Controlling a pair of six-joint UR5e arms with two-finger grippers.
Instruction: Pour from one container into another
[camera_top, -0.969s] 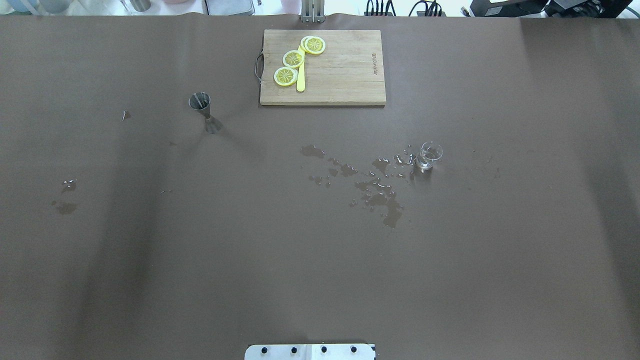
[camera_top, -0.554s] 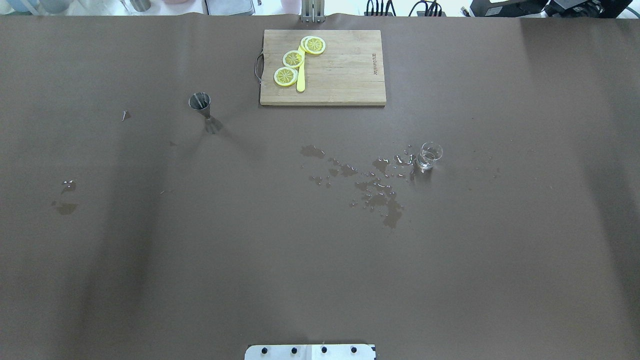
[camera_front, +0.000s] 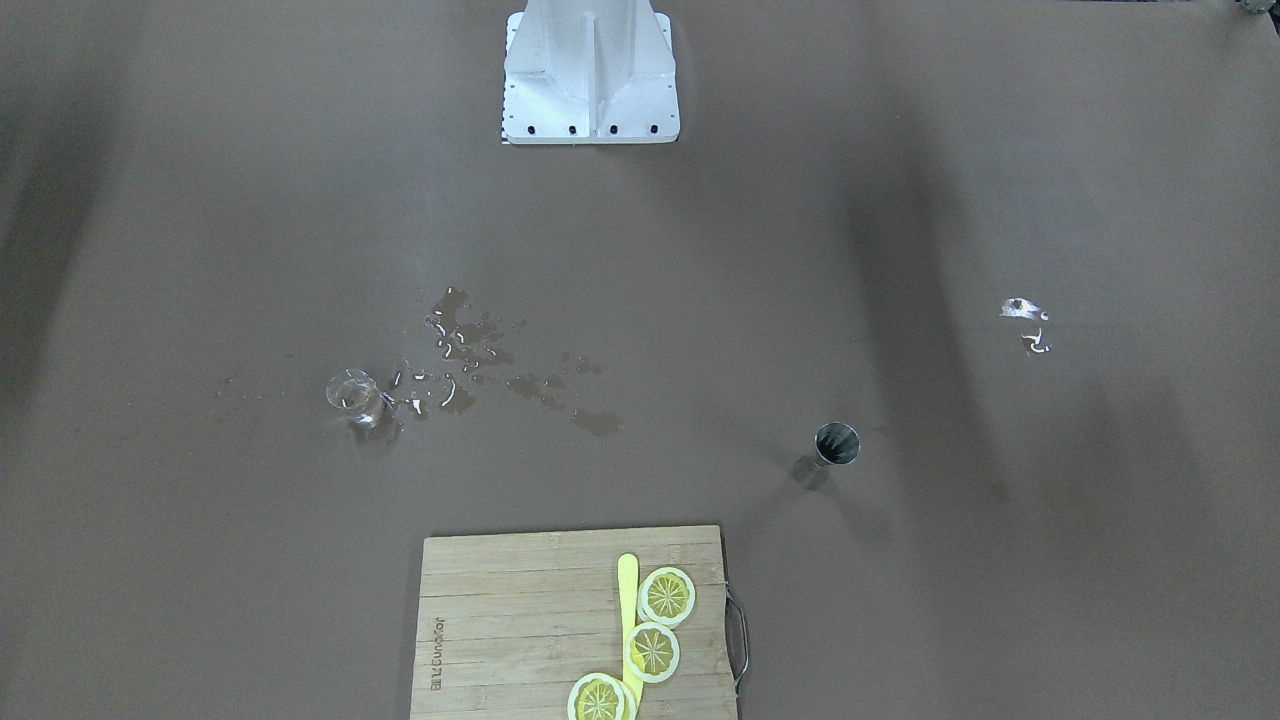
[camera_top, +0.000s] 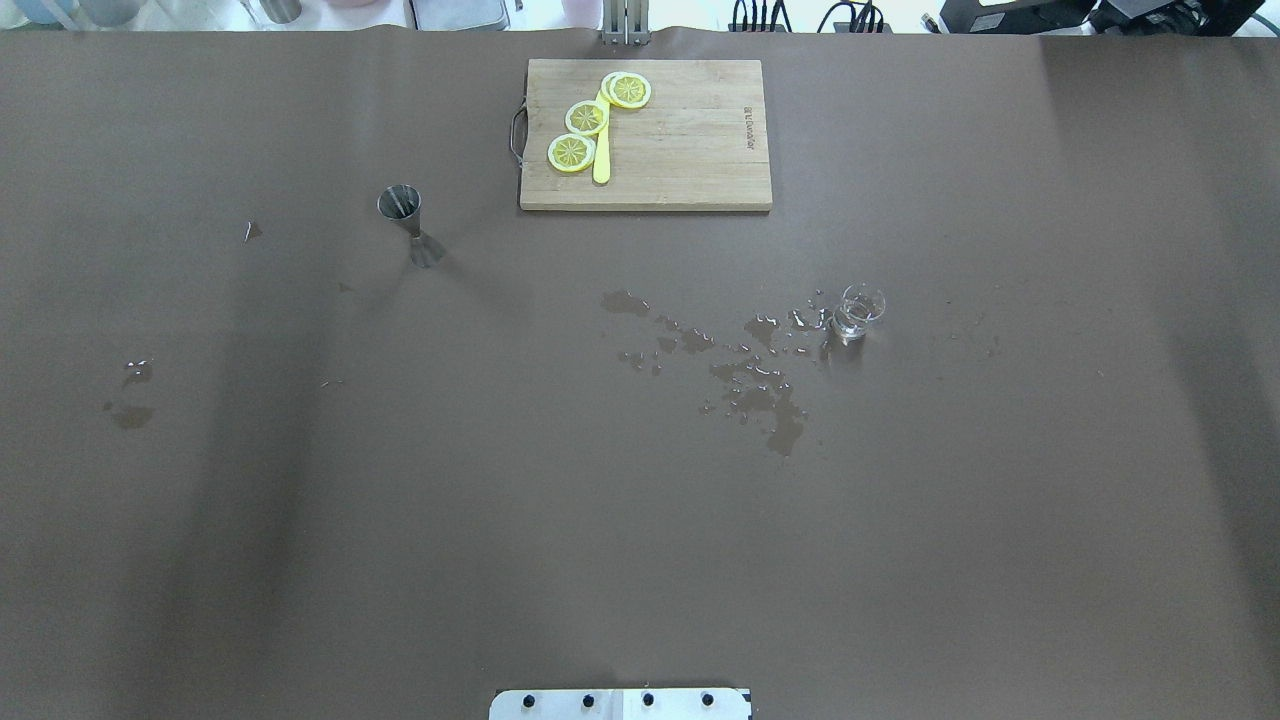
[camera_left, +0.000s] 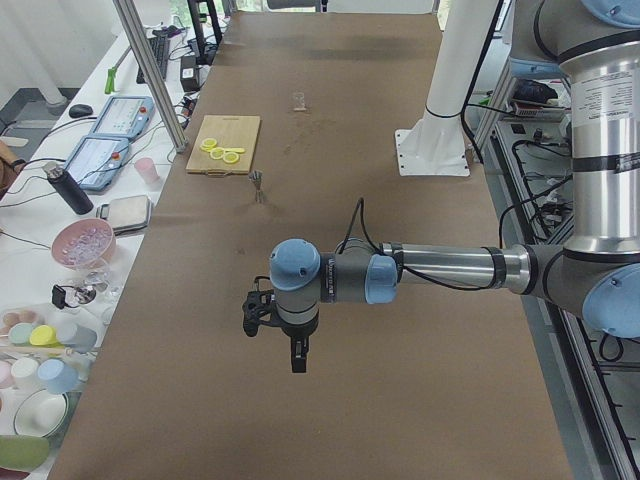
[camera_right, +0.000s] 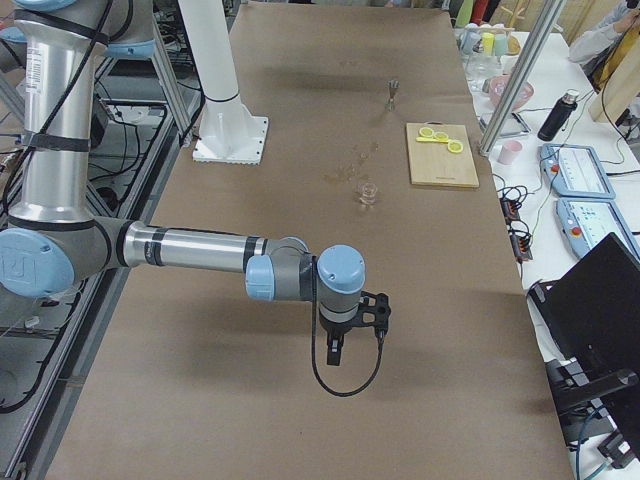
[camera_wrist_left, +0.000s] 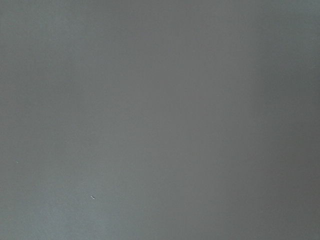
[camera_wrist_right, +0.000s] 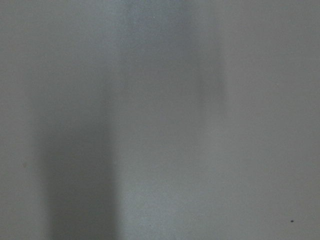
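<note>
On the brown table (camera_top: 640, 550) a metal measuring cup (camera_top: 410, 222) stands upright on the robot's left half. It is well apart from a small glass (camera_top: 858, 310) on the right half, which has puddles (camera_top: 760, 385) just beside it. A cutting board (camera_top: 690, 150) with lemon slices (camera_top: 587, 117) lies at the far edge. The left claw (camera_left: 297, 358) and right claw (camera_right: 335, 355) each hang above bare table, well apart from both vessels. I cannot tell whether they are wide or narrow.

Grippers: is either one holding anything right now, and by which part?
Nothing appears held. The jigger and glass stand alone on the table, far from the left gripper and right gripper.
</note>
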